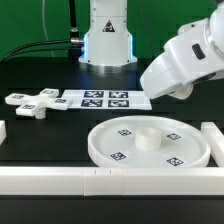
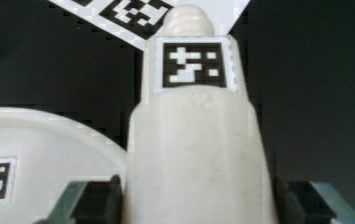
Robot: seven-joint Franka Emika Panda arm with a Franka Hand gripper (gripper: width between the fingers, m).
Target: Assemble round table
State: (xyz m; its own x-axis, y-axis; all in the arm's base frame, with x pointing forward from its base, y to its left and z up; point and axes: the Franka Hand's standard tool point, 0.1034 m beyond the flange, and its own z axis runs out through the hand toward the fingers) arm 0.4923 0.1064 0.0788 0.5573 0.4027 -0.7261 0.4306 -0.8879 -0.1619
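My gripper [image 2: 200, 206] is shut on the short thick white leg [image 2: 195, 130]. Its dark fingers [image 2: 89, 200] press both sides of the leg. The leg carries a square tag and points toward the marker board [image 2: 135, 14]. The large round rimmed disc [image 1: 103, 146] lies flat at the front centre with a raised hub in its middle. Its rim also shows in the wrist view [image 2: 41, 140], beside the leg. The small cross-shaped base [image 1: 30, 103] lies at the exterior view's left. In the exterior view the arm's white hand [image 1: 180, 62] hides the fingers and most of the leg.
The marker board [image 1: 105, 98] lies behind the disc. Long white border walls run along the front [image 1: 100, 182], the exterior view's right [image 1: 212, 136] and left [image 1: 3, 131]. The robot's base [image 1: 107, 40] stands at the back centre.
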